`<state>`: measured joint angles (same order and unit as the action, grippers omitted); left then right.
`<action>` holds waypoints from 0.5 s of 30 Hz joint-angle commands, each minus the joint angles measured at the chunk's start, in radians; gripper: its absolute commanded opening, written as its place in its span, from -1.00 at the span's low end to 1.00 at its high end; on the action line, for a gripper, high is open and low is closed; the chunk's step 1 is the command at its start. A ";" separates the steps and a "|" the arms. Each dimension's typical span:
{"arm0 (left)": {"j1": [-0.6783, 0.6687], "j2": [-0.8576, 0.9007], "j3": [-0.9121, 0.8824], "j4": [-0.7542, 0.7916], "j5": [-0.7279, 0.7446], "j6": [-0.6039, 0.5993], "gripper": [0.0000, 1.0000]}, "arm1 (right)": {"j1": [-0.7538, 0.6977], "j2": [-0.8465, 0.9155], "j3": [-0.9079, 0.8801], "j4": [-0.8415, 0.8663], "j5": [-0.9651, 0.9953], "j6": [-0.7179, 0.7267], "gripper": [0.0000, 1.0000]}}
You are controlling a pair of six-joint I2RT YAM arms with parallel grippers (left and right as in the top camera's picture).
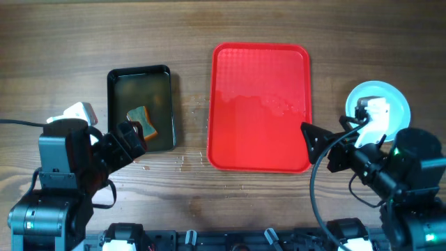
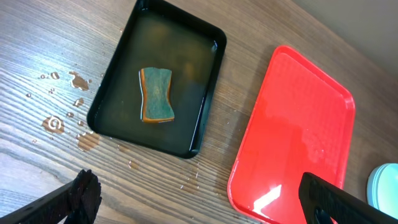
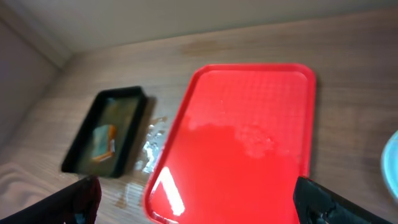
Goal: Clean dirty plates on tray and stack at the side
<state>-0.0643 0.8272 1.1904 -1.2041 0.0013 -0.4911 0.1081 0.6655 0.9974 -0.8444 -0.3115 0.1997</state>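
Tray (image 1: 261,70): table centre, bare, wet film.
Plates (image 1: 397,104): at tray's 3 o'clock, off tray; count unclear.
Sponge (image 1: 143,120): in black tray (image 1: 139,70), 9 o'clock.
Left pincer (image 1: 127,141), right pincer (image 1: 324,146): spread, empty.
Judgement: task likely done; raise right arm clear without nudging plates.

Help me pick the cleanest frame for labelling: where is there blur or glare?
Overhead: sharp, evenly lit, only a faint sheen on the red tray. Left wrist: sharp, with a small white glare at the tray's near corner. Right wrist: soft and blurred throughout, with a similar glare patch.
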 commanded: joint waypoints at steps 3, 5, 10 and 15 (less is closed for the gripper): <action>0.004 -0.001 0.000 0.006 0.012 0.005 1.00 | -0.001 -0.240 -0.309 0.354 0.132 -0.231 1.00; 0.004 -0.001 0.000 0.006 0.012 0.005 1.00 | -0.022 -0.345 -0.462 0.490 0.132 -0.237 0.99; 0.004 -0.001 0.000 0.006 0.012 0.005 1.00 | -0.102 -0.596 -0.715 0.572 0.132 -0.239 0.99; 0.004 -0.001 0.000 0.006 0.012 0.005 1.00 | -0.122 -0.663 -0.869 0.697 0.131 -0.249 0.99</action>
<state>-0.0643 0.8272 1.1900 -1.2022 0.0017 -0.4911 -0.0105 0.0208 0.1963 -0.2077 -0.1967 -0.0322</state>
